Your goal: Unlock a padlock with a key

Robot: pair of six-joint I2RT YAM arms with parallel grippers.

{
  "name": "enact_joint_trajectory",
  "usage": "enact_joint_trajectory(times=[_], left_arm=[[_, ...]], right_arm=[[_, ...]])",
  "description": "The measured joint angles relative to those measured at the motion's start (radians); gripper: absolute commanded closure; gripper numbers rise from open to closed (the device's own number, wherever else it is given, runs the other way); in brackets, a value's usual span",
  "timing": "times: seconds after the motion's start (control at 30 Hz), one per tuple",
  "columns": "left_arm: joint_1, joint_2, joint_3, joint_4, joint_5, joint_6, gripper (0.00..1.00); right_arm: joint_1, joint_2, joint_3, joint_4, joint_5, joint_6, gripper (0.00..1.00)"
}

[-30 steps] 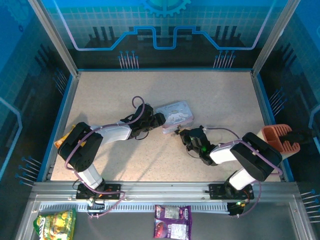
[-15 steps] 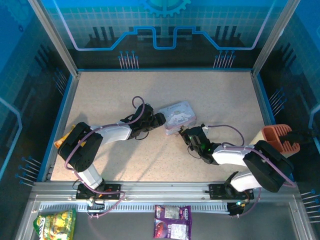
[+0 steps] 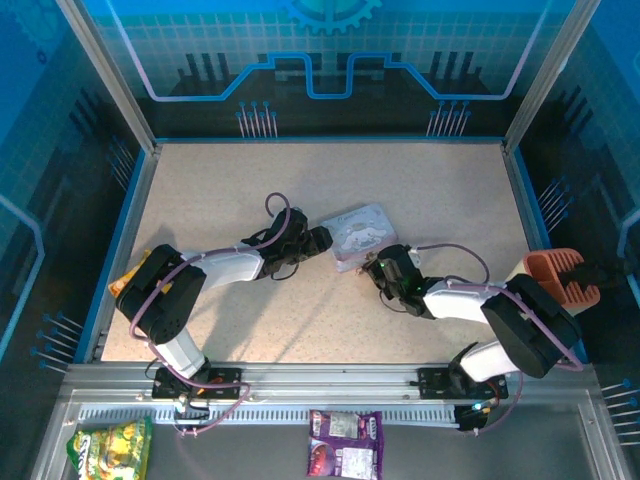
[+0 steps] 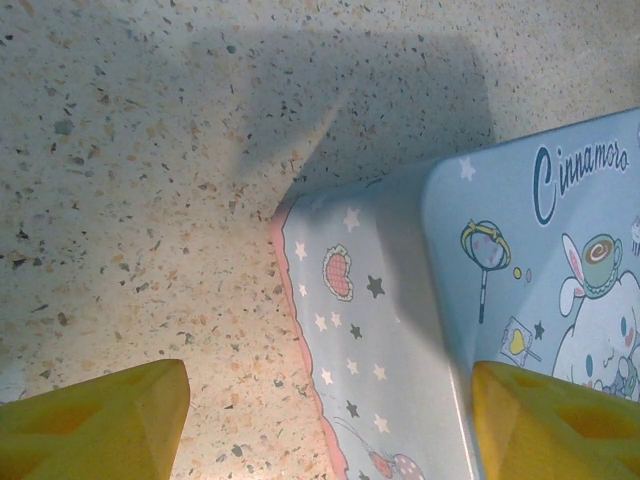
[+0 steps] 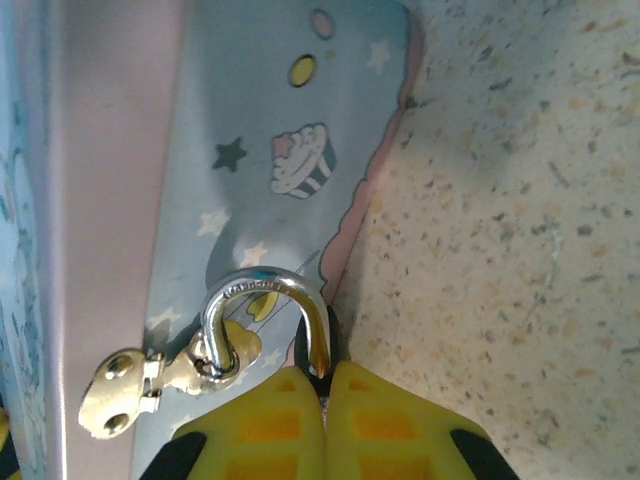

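Right pincer [image 5: 322,420]: closed, its yellow pads meeting along a single seam. It is low over the speckled beige counter [image 5: 500,200], just beside the long edge of the pale blue-grey rectangular tin with a cartoon print [image 5: 260,120].

The tiny padlock with a thin silvery loop shackle [image 5: 265,281] sits directly at the pad tips. One leg of the loop runs down into the seam and is cut off there. Only a dark sliver of the padlock's body shows beside that leg; the rest is covered by the pads. It cannot be made out whether anything is pinched between them. The other leg passes through a small gold-coloured riveted hasp [image 5: 120,385] on the tin's side wall.

Left pincer [image 4: 330,425]: open, jaws wide apart, only the two yellow tips in frame. One tip is over bare counter, apart from the tin's pink-trimmed lower edge. The other overlaps the printed lid at the frame corner, and contact there cannot be judged. A corner of the tin lies between the tips.

In the overhead view, the tin [image 3: 352,228] lies mid-counter between the left pincer [image 3: 318,240] and the right pincer [image 3: 383,268]. The padlock is too small to resolve there.
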Motion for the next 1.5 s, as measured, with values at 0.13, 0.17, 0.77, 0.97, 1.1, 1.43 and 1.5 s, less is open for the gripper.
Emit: enact_joint_trajectory(times=[0.13,0.17,0.77,0.97,1.1,1.43,1.5], left_arm=[[0.0,0.001,0.0,0.001,0.0,0.0,0.26],[0.0,0.001,0.0,0.001,0.0,0.0,0.26],[-0.047,0.024,0.003,-0.083,-0.038,0.019,0.24],[-0.09,0.014,0.111,-0.13,-0.085,0.093,0.22],[-0.124,0.014,0.247,-0.193,-0.136,0.2,0.19],[-0.157,0.274,0.644,-0.404,-0.226,0.379,0.19],[-0.157,0.312,0.644,-0.455,-0.247,0.378,0.19]], right_arm=[[-0.075,0.024,-0.002,0.051,-0.097,0.026,1.0],[-0.086,0.024,-0.002,0.052,-0.116,0.031,1.0],[-0.185,-0.104,-0.067,-0.038,-0.177,0.027,1.0],[-0.116,-0.051,-0.018,-0.049,-0.173,-0.035,1.0],[-0.045,-0.02,0.014,-0.049,-0.169,-0.063,1.0],[-0.032,-0.017,0.004,-0.032,-0.173,-0.098,1.0],[-0.047,-0.017,-0.002,-0.019,-0.183,-0.111,1.0]])
